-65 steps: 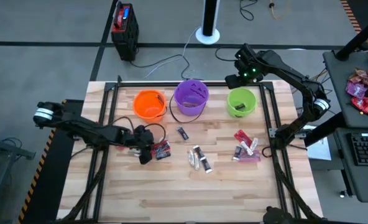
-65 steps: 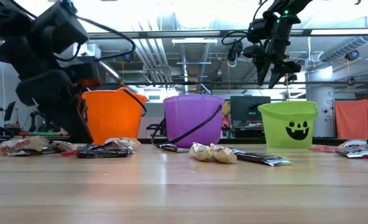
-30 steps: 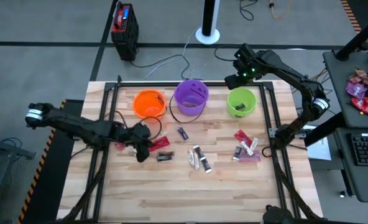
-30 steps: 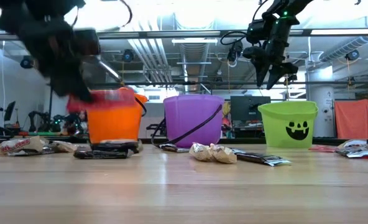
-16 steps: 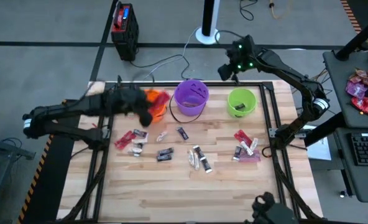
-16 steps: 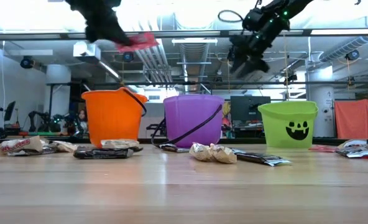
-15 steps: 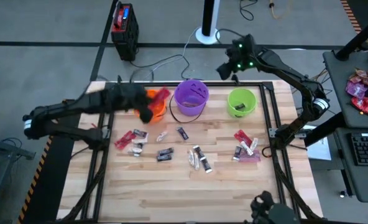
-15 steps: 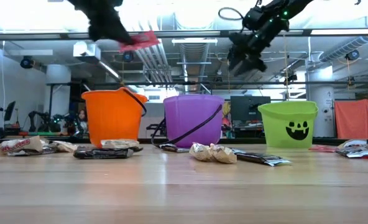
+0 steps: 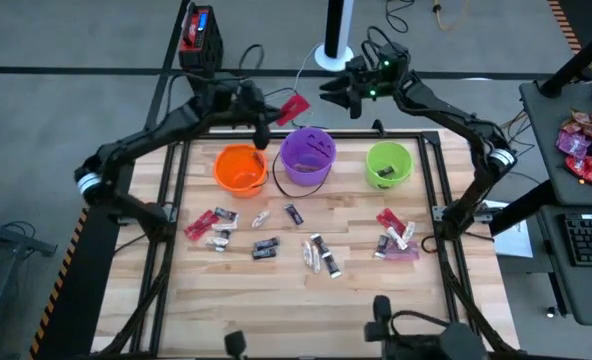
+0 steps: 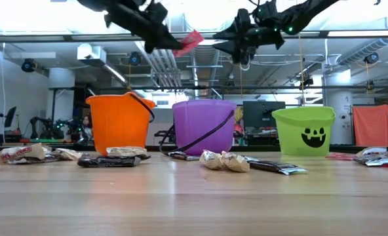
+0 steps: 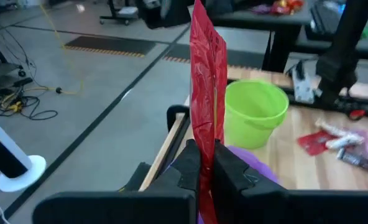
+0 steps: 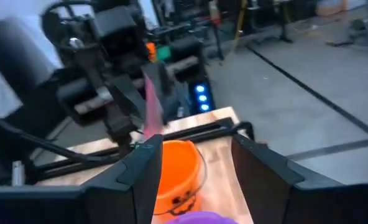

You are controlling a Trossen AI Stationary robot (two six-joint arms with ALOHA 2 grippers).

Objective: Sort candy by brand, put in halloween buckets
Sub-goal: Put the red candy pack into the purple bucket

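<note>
My left gripper (image 9: 274,112) is high above the table's far edge, between the orange bucket (image 9: 240,168) and the purple bucket (image 9: 308,155). It is shut on a red candy wrapper (image 9: 296,105). My right gripper (image 9: 331,90) is open and empty. It is also high up and points at the red wrapper from the right, a short way off. The green bucket (image 9: 388,163) stands at the far right and holds a dark piece. Several candies lie on the table: red ones (image 9: 211,222), dark ones (image 9: 266,248), silver ones (image 9: 321,255) and a red-pink cluster (image 9: 396,235). My left gripper pinches one end of the red wrapper (image 11: 204,146) between its two fingers. The fingers point toward the table's right, about level. The wrapper (image 10: 191,39) sticks out beyond the fingertips, lifted clear in the air.
The three buckets stand in a row along the table's far side. A dark frame rail (image 9: 276,133) runs along the far edge. A heap of larger red bags (image 9: 586,145) lies on a side desk to the right.
My left gripper has lifted the red wrapper off the table's left middle. It has swung up and toward the far edge, then to the right, past the orange bucket. My right gripper has gone from beyond the green bucket toward the left and turned to face the wrapper.
</note>
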